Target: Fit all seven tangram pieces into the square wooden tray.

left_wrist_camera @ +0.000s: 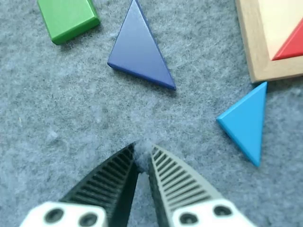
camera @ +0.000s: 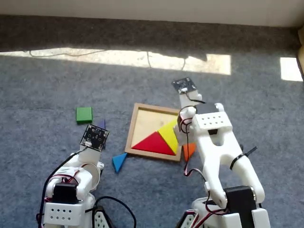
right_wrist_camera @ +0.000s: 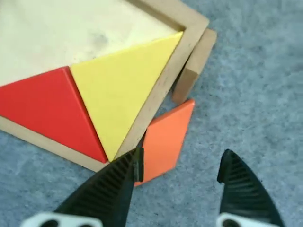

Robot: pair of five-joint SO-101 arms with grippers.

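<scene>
The square wooden tray (camera: 137, 124) lies mid-table and holds a red triangle (camera: 152, 143) and a yellow triangle (camera: 169, 130). An orange parallelogram (right_wrist_camera: 165, 139) lies on the carpet against the tray's rim (right_wrist_camera: 189, 42). My right gripper (right_wrist_camera: 182, 165) hangs open just above it, one fingertip over its edge near the tray's corner. My left gripper (left_wrist_camera: 142, 152) is shut with nothing in it, above bare carpet. Beyond its tips lie a dark blue triangle (left_wrist_camera: 139, 52), a green square (left_wrist_camera: 68, 18) and a light blue triangle (left_wrist_camera: 246, 123).
A tan wooden block (right_wrist_camera: 195, 66) lies against the tray's outer rim beside the orange piece. The grey carpet (camera: 47, 85) is open around the tray. A sunlit strip (camera: 123, 57) and a thin cable (camera: 57, 53) cross the far side.
</scene>
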